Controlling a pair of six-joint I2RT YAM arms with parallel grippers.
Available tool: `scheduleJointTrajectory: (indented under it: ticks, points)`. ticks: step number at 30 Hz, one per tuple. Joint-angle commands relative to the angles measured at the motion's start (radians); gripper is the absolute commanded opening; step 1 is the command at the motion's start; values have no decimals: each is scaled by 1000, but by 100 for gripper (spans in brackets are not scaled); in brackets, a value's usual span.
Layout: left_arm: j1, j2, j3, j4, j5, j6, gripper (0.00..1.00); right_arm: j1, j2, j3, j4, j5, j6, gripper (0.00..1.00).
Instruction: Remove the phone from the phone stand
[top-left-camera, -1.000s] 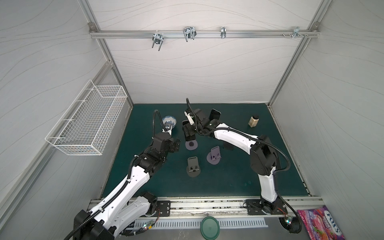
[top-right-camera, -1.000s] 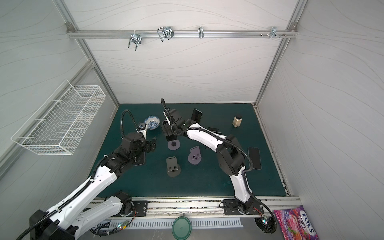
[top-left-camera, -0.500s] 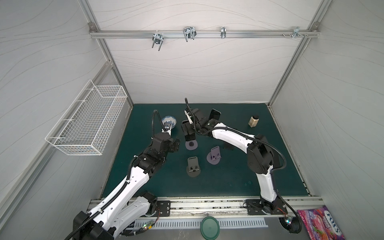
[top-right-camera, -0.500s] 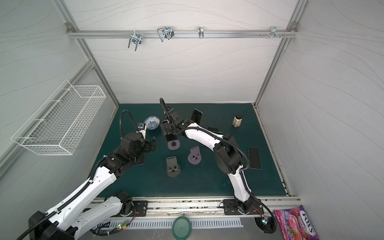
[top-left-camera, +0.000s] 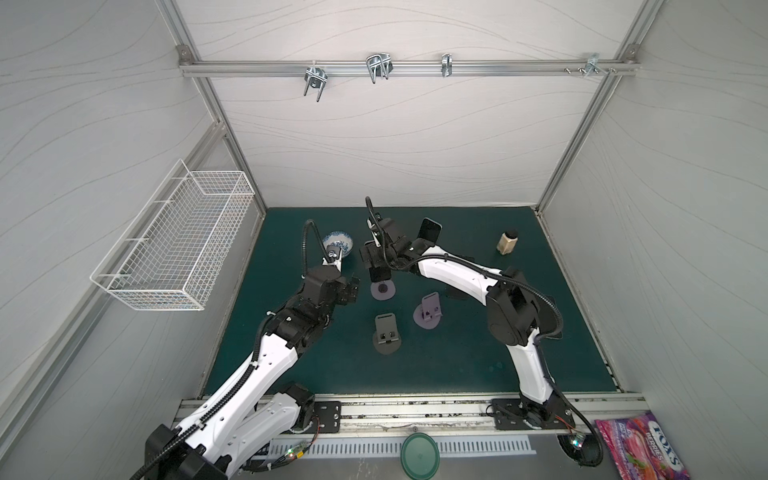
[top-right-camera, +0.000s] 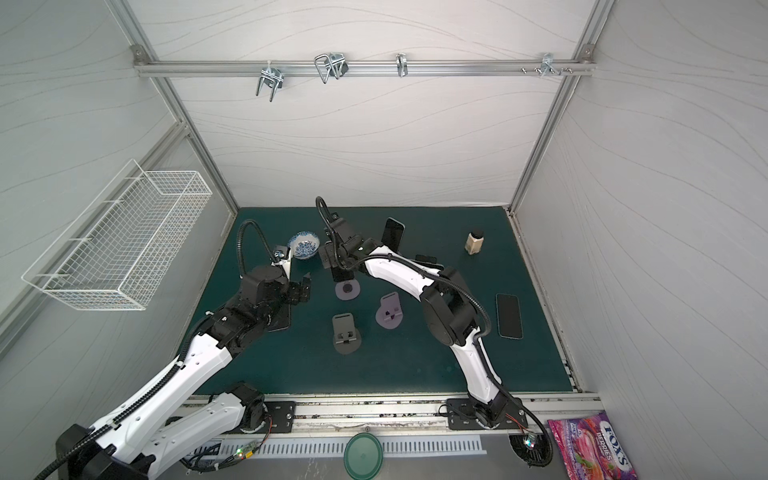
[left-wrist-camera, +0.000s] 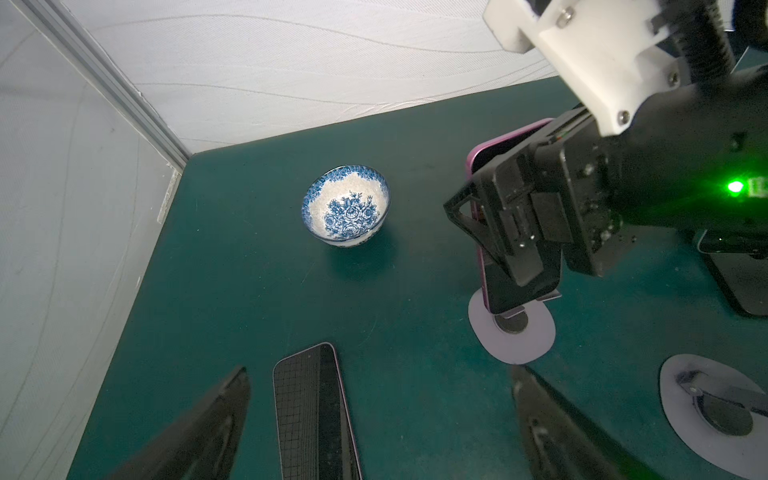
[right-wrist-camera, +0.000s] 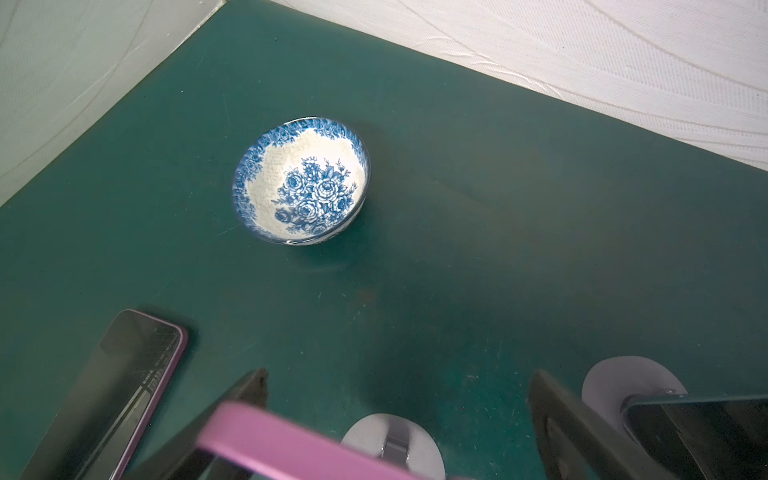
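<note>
A pink-cased phone (left-wrist-camera: 486, 158) stands upright on a phone stand with a round grey base (left-wrist-camera: 512, 332), left of the mat's middle in both top views (top-left-camera: 383, 289) (top-right-camera: 347, 289). My right gripper (top-left-camera: 376, 266) is down over it, open, its fingers (left-wrist-camera: 521, 232) on either side of the case. In the right wrist view the phone's pink top edge (right-wrist-camera: 291, 444) lies between the wide jaws (right-wrist-camera: 399, 376), close to one finger. My left gripper (left-wrist-camera: 379, 372) hangs open to the left (top-left-camera: 349, 286), above a phone lying flat (left-wrist-camera: 311, 411) on the mat.
A blue-and-white bowl (top-left-camera: 338, 241) sits behind the grippers. Another phone (top-left-camera: 429, 230) leans on a stand at the back. Two bare stands (top-left-camera: 387, 332) (top-left-camera: 429, 311) are in front. A small bottle (top-left-camera: 508, 242) and a flat phone (top-right-camera: 508, 316) lie right. A wire basket (top-left-camera: 178, 253) hangs on the left wall.
My right gripper's jaws have spread wider round the pink phone and the wrist has shifted a little. The left arm has not moved.
</note>
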Motion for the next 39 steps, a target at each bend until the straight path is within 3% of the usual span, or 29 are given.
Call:
scheduleJointTrajectory:
  ticks: [1, 18, 28, 39]
  points:
    - [2, -17, 30, 17, -21, -5, 99, 9, 26, 24, 9, 38, 22, 99]
    - [-1, -15, 31, 17, -22, -7, 99, 10, 59, 50, -4, 54, 64, 97]
    - [-4, -13, 30, 19, -22, -7, 99, 10, 54, 46, -1, 51, 69, 81]
    - [-4, -17, 30, 17, -23, -6, 99, 13, 26, 28, 21, 47, 68, 76]
